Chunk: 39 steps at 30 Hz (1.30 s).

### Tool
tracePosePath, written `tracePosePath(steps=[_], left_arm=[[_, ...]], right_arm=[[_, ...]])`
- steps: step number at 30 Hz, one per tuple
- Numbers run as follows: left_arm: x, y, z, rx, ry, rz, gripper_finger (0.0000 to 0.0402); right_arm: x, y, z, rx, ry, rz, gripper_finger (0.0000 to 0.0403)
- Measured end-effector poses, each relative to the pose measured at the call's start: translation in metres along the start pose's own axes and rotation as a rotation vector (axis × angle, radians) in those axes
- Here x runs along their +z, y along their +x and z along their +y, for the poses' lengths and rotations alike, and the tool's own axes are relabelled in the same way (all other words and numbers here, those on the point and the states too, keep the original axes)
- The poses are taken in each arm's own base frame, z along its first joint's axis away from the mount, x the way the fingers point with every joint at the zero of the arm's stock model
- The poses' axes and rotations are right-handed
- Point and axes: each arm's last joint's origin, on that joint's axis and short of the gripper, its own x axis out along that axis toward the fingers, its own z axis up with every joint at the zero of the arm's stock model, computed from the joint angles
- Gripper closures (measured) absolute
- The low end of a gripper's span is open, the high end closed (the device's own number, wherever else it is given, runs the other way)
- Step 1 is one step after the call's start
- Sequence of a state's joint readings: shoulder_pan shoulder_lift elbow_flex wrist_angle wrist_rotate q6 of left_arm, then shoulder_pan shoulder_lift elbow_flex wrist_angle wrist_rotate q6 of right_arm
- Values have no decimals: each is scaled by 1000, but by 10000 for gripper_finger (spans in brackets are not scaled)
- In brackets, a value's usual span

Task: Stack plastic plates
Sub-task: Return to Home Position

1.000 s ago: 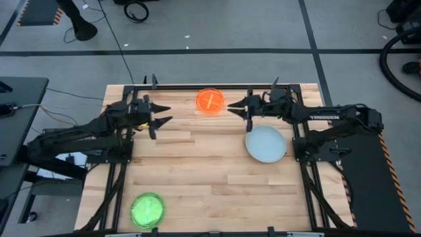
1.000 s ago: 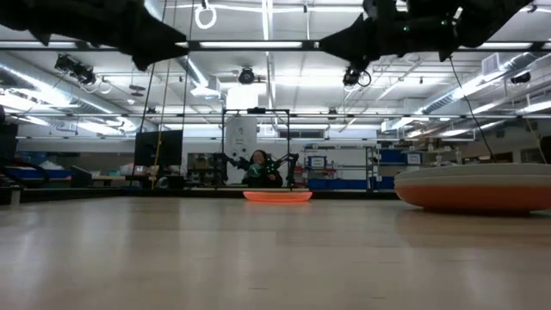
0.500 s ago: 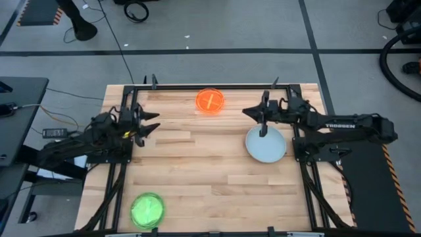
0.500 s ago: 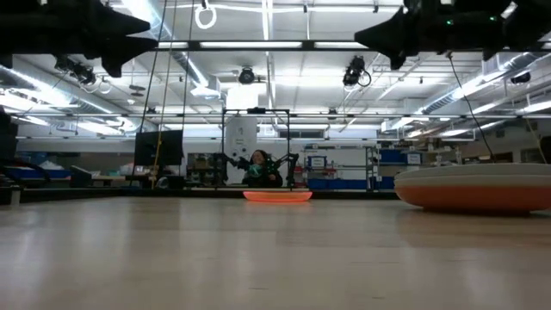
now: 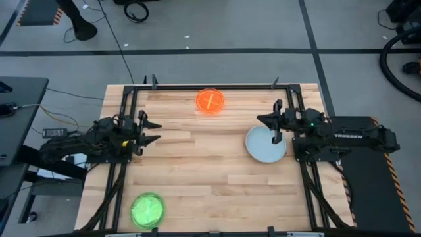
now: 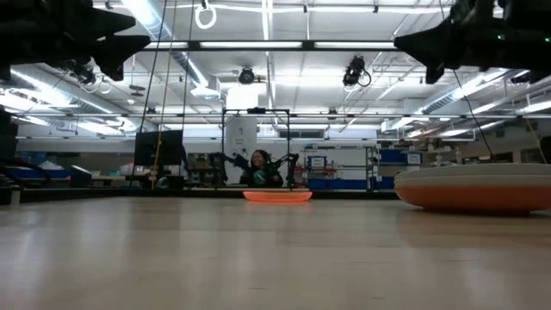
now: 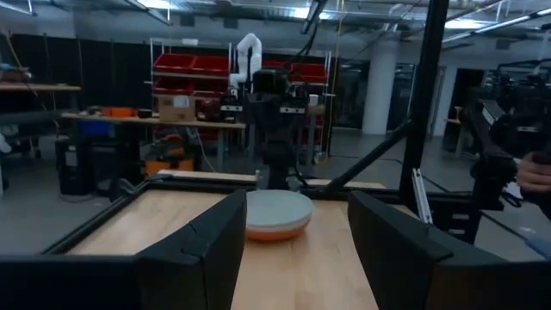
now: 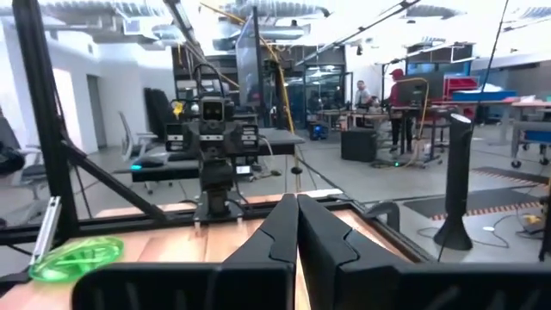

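A pale blue plate (image 5: 266, 144) tops the stack of large plates on the table's right side. The low view shows this stack (image 6: 476, 188) with an off-white layer over a rust-orange one, and the left wrist view sees the stack (image 7: 278, 215) ahead. Neon orange plates (image 5: 210, 101) lie near the far edge and also show in the low view (image 6: 277, 195). Neon green plates (image 5: 147, 209) sit at the near left corner. My left gripper (image 5: 156, 130) hovers open over the table's left edge. My right gripper (image 5: 262, 119) hovers shut above the blue plate's far rim.
Bare wooden tabletop (image 5: 204, 171) spans the middle between the arms. A black metal frame (image 5: 197, 86) runs along the table's edges. Beyond the far edge, a person (image 6: 257, 167) sits in the room. The right wrist view sees the green plates (image 8: 77, 257) across the table.
Both arms have drawn back from the table's far middle toward their own sides. The left gripper went toward the left edge and slightly nearer, the right gripper toward the right edge, over the blue plate's rim. No plate has moved.
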State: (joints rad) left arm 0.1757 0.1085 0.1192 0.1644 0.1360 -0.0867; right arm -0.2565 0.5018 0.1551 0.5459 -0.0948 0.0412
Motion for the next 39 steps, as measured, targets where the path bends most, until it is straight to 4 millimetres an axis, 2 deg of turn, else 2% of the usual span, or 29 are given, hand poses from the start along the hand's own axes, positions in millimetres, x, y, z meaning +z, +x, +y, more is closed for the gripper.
tracePosePath(steps=[10, 19, 25, 27, 34, 39], left_arm=[[-1, 0, 0, 2, -34, 15, 192], [-11, 0, 1, 12, -47, 101, 192], [-38, 0, 5, 56, -63, 109, 198], [-40, 0, 5, 72, -66, 122, 204], [-43, -1, 6, 104, -74, 150, 246], [-44, 0, 7, 167, -59, 158, 321]], right_arm=[[-29, -26, -1, -66, 34, -4, 390], [-44, -35, 1, -129, 78, 145, 391], [-43, -40, 7, -151, 34, 126, 391], [-42, -41, 10, -150, 30, 117, 391], [-41, -42, 14, -198, -52, 114, 391], [-44, -42, 15, -179, -21, 138, 390]])
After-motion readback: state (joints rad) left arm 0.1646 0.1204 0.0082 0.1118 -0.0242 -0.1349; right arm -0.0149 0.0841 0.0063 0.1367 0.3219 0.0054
